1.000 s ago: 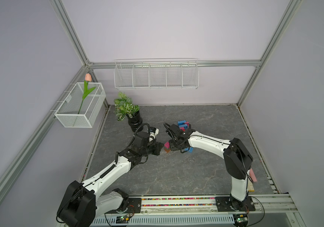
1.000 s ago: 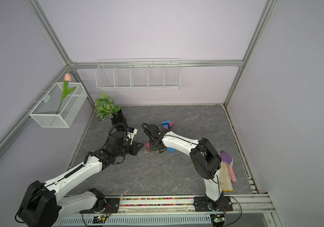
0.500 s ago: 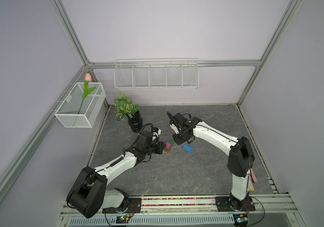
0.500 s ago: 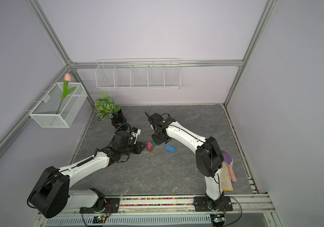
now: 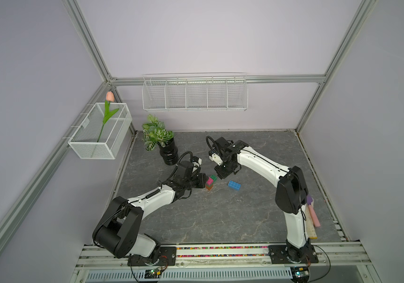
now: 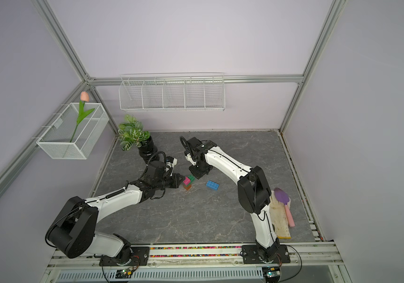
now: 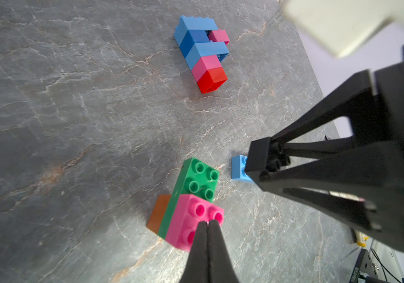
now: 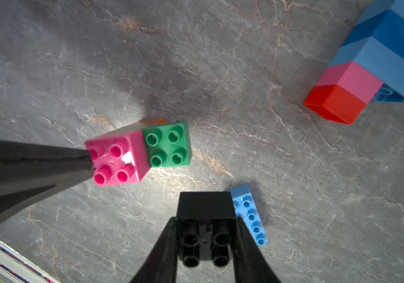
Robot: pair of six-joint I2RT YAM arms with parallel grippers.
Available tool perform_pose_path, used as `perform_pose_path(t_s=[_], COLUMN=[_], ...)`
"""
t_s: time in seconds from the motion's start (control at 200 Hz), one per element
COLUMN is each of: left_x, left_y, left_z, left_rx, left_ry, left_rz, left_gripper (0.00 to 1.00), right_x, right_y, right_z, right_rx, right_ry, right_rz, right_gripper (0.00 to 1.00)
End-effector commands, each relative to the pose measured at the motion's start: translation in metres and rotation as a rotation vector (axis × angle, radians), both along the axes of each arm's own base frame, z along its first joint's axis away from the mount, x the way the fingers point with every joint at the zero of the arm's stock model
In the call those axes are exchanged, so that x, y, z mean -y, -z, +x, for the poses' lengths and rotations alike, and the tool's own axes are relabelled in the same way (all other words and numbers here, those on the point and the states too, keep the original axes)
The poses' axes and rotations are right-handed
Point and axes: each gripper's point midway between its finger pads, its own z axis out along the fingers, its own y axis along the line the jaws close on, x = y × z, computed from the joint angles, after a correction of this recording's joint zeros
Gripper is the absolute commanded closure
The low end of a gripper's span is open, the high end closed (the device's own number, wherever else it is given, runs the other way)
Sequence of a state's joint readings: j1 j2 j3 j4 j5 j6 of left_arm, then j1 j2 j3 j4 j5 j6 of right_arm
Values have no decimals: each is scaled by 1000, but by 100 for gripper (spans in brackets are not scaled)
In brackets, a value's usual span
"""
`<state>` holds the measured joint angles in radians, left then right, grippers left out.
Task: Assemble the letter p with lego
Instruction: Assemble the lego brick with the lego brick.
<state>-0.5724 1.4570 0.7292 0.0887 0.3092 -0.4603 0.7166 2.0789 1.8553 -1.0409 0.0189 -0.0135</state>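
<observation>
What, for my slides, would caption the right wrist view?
Right pincer grips a black brick near the pink-and-green stack the left pincer touches.

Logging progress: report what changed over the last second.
The left tool, shut, edged forward against the pink square studded brick. The right tool, clamping a black square brick, drew back from the stack, uncovering the blue oblong brick. The stack stayed put.
</observation>
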Motion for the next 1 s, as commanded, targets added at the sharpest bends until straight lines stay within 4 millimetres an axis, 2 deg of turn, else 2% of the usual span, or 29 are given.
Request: perform_pose_path(t_s=[0.0, 0.26, 0.575, 0.995], left_x=[8, 8, 3, 0], left_y=[-14, -2, -2, 25], left_z=[11, 2, -4, -11], left_rx=[33, -2, 1, -58], left_ry=[-6, 13, 11, 17], left_rz=[-24, -17, 1, 38], left_gripper=[100, 100, 100, 100], right_x=[-1, -9, -12, -15], right_y=[-4, -1, 0, 5], right_z=[-1, 6, 12, 13], right_rx=[-21, -45, -47, -61], right_ry=[-34, -79, -97, -107], right_rz=[7, -12, -26, -28], right_gripper=[81, 81, 81, 81])
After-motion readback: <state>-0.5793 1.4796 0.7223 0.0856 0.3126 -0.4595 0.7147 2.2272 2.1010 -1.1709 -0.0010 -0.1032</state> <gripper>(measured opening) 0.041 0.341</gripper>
